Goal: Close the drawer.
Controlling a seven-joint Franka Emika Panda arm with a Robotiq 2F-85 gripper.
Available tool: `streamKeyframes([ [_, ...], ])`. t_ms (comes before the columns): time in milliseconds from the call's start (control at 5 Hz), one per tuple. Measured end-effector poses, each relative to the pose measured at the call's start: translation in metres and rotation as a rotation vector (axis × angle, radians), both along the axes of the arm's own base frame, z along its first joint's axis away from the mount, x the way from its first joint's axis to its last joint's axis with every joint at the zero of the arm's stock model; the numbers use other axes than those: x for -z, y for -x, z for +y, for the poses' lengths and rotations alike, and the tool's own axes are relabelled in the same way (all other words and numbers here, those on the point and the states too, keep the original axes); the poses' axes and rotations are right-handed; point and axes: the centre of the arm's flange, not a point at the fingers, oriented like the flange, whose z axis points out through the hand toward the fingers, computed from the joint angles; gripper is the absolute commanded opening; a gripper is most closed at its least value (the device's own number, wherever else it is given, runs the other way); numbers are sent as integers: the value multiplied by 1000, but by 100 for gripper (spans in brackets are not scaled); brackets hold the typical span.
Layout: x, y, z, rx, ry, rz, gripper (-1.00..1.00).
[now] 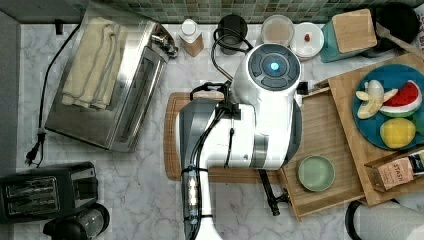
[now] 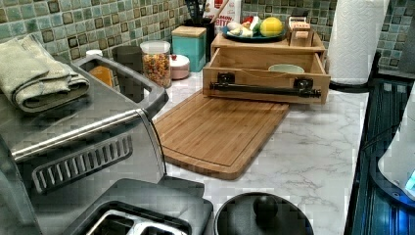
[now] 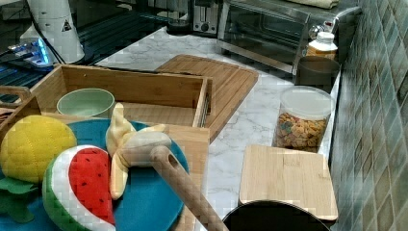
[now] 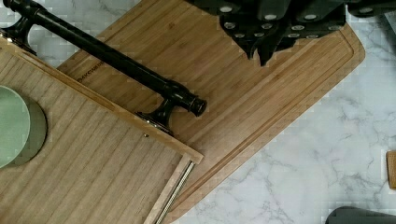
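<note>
The drawer (image 1: 325,130) stands pulled out of its wooden box, its floor bare bamboo. A long black bar handle (image 4: 107,53) runs along the front edge (image 2: 266,78). Inside the drawer sits a pale green bowl (image 1: 316,173), close to the front. My gripper (image 4: 261,55) hangs shut above the bamboo cutting board (image 4: 280,93), in front of the drawer and apart from the handle's end. Nothing is between the fingers. The white arm (image 1: 265,100) covers the board's middle in the top view.
On the box top (image 1: 350,95) sit a blue plate with toy fruit (image 1: 390,105) and a tea box (image 1: 395,172). A toaster oven (image 1: 110,80) and a black toaster (image 1: 47,190) stand at the top view's left. Jars (image 3: 303,120) line the tiled wall, and a paper towel roll (image 2: 355,39) stands beside the wooden box.
</note>
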Motion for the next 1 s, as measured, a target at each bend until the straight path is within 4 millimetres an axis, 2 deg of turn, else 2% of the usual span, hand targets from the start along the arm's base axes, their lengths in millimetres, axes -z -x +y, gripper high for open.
streamKeyframes([
  [600, 13, -1, 0, -46, -4, -10, -100],
  [800, 29, 5, 6, -239, -8, -77, -100],
  [1000, 53, 25, 11, -382, -34, -68, -100],
])
